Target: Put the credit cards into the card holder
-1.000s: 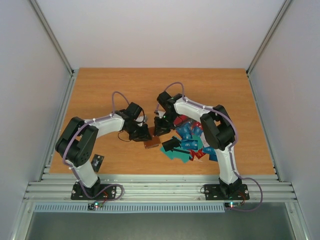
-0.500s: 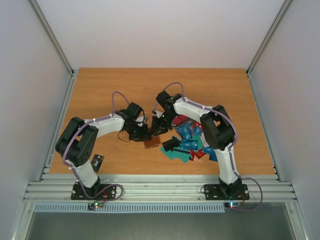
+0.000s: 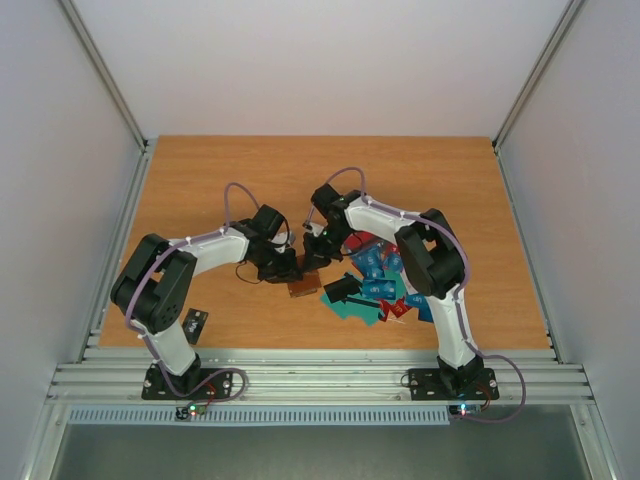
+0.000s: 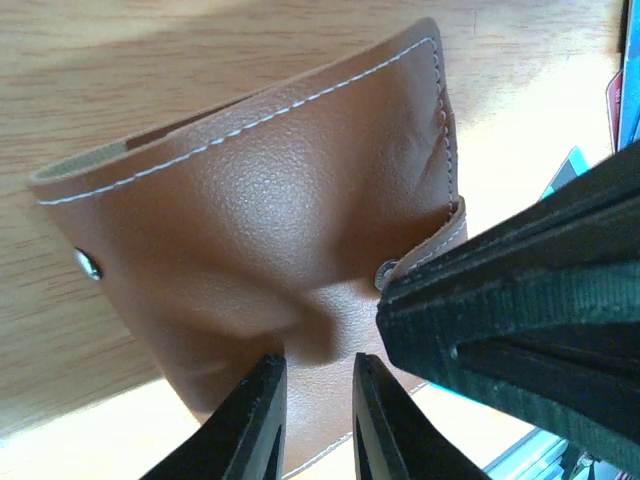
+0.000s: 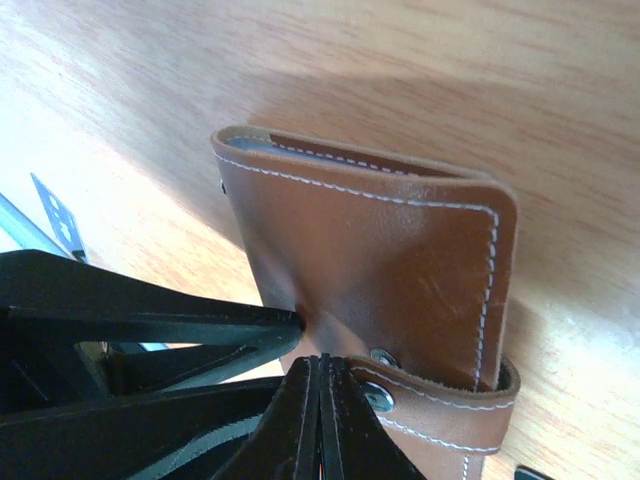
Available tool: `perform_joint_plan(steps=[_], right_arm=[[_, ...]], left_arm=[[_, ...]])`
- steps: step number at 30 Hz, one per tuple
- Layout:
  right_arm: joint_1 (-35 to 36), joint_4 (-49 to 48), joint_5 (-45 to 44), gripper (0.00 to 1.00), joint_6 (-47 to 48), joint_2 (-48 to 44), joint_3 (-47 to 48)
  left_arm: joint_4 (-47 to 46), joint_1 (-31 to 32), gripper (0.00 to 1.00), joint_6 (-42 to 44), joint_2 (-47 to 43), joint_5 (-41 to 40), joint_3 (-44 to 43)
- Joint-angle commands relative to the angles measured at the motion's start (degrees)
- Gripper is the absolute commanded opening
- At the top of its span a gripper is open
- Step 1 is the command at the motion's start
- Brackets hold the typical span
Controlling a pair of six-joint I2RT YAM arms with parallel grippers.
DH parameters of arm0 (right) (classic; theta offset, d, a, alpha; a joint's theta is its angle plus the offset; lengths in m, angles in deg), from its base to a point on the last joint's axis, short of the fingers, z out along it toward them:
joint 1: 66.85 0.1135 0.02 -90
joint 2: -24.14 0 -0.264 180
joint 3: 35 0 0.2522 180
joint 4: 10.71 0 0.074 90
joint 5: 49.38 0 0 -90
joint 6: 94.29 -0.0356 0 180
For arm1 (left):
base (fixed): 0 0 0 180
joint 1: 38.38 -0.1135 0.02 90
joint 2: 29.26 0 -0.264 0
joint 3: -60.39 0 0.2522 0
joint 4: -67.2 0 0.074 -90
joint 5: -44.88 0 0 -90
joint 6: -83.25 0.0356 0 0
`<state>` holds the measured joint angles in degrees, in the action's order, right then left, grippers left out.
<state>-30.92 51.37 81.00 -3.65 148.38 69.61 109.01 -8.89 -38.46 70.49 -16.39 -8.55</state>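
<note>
- The brown card holder sits on the wooden tabletop near its middle, with both arms bent inward and meeting over it, seen from above.
- The left fingers stand a narrow gap apart, with the lower part of the holder's leather between them. They appear to pinch it.
- The right fingers are pressed tightly together with nothing between them. Their tip touches the holder beside the metal snap of its closing strap.
- In the left wrist view the right arm's black fingers fill the lower right corner, hard against the holder's right edge.
- White stitching runs along the holder's edges. Its leather face bulges and dimples just above the left fingers.
- The credit cards lie in a loose overlapping heap of teal, blue, red and black just right of the holder, under the right arm.
- A small dark flat object lies apart at the near left, close to the left arm's base. What it is cannot be told.
</note>
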Motion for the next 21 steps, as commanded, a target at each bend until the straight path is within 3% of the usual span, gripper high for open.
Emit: perform_joint_plan(steps=[1,9,21], right_arm=[[-1.1,-2.5,0.9,0.01,-0.5,-2.6,-0.9],[-3.7,-5.2,0.0,0.01,-2.3,-8.7,-5.8],[-3.4,-6.1,-2.3,0.01,-2.1,-6.6,-9.4]], left_arm=[[3.8,0.6,0.22,1.8,2.4,-3.6,0.3],[8.1,0.5,0.21,3.8,4.1,-6.4,-2.4],[9.0,0.5,0.21,4.2,4.6,-6.2,-3.6]])
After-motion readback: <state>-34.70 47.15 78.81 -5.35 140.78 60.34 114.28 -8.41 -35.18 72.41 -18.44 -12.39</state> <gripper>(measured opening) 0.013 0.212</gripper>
